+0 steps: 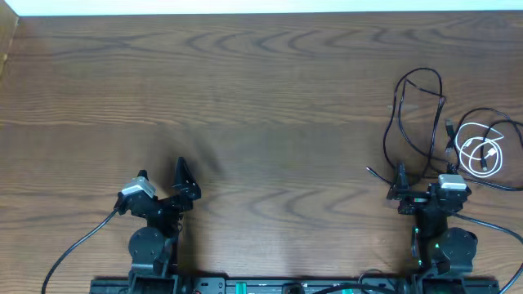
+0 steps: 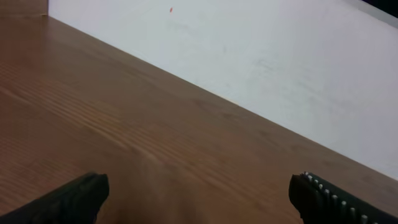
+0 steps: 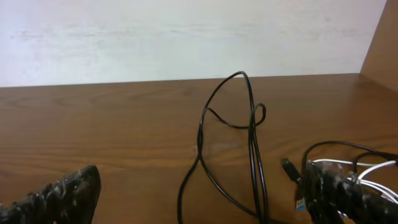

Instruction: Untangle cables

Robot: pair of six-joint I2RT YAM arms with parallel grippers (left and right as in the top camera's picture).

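Observation:
The cables lie on the table's right side. A long black cable (image 1: 417,114) forms a tall loop, standing up ahead in the right wrist view (image 3: 249,137). A coiled white cable (image 1: 480,153) lies to its right with another black cable (image 1: 500,122) curving round it; the white cable (image 3: 376,168) shows behind my right finger. A black plug (image 3: 289,168) lies beside that finger. My right gripper (image 1: 425,173) (image 3: 199,193) is open at the near end of the black loop, strands running between its fingers. My left gripper (image 1: 162,173) (image 2: 199,193) is open over bare wood, far from the cables.
A white wall (image 2: 261,56) runs along the table's far edge, and a wooden side panel (image 3: 382,43) closes the right. Thicker black wires (image 1: 82,241) trail from the arm bases at the near edge. Bare wood (image 1: 245,98) spans the middle and left.

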